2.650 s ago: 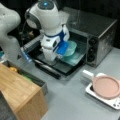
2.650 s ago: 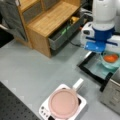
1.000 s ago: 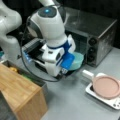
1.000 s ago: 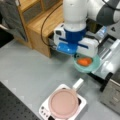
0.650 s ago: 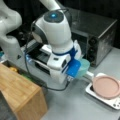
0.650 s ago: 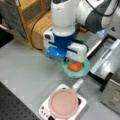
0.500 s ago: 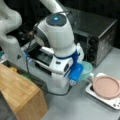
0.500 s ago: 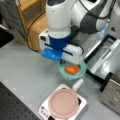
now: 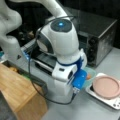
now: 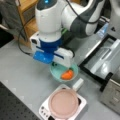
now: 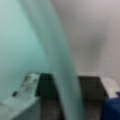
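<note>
Wrist view shows the pincer pinching the rim of the bowl, which, with the orange piece inside, has come from the oven toward the pan at the counter front.

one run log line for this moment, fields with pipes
tool: shut on teal bowl rim | teal bowl: holds orange item | beside: pink pan on white cooktop | behind: toaster oven
</note>
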Robot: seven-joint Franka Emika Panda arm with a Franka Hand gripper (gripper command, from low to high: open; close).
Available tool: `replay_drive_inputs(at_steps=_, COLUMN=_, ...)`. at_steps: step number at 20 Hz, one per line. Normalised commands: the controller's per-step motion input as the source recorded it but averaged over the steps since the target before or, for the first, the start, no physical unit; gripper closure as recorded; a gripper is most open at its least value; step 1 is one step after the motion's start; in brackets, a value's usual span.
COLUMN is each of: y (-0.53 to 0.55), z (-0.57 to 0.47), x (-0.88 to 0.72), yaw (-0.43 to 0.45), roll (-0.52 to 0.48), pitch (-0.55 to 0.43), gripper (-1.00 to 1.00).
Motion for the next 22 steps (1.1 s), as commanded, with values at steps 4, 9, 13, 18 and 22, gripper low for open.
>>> replay_drive_inputs(at_steps=4, y=-0.22, z=0.11, x=0.66, yaw=0.069, roll=-0.243, pitch=0.271, gripper=1.0)
replay_drive_inputs(at_steps=9, y=-0.16, z=0.13, x=0.63, yaw=0.006, roll=-0.199, pitch=0.263, gripper=1.0)
replay_drive_inputs(at_steps=13, y=-0.11, z=0.13, x=0.51, yaw=0.002, roll=-0.153, pitch=0.275, gripper=1.0)
replay_drive_inputs(at_steps=18, y=-0.11, z=0.04, x=0.46, yaw=0.007, roll=-0.174, pitch=0.271, gripper=1.0)
replay_drive_inputs(at_steps=22, y=-0.13, z=0.01, x=0.43, yaw=0.03, roll=-0.189, pitch=0.269, gripper=1.0)
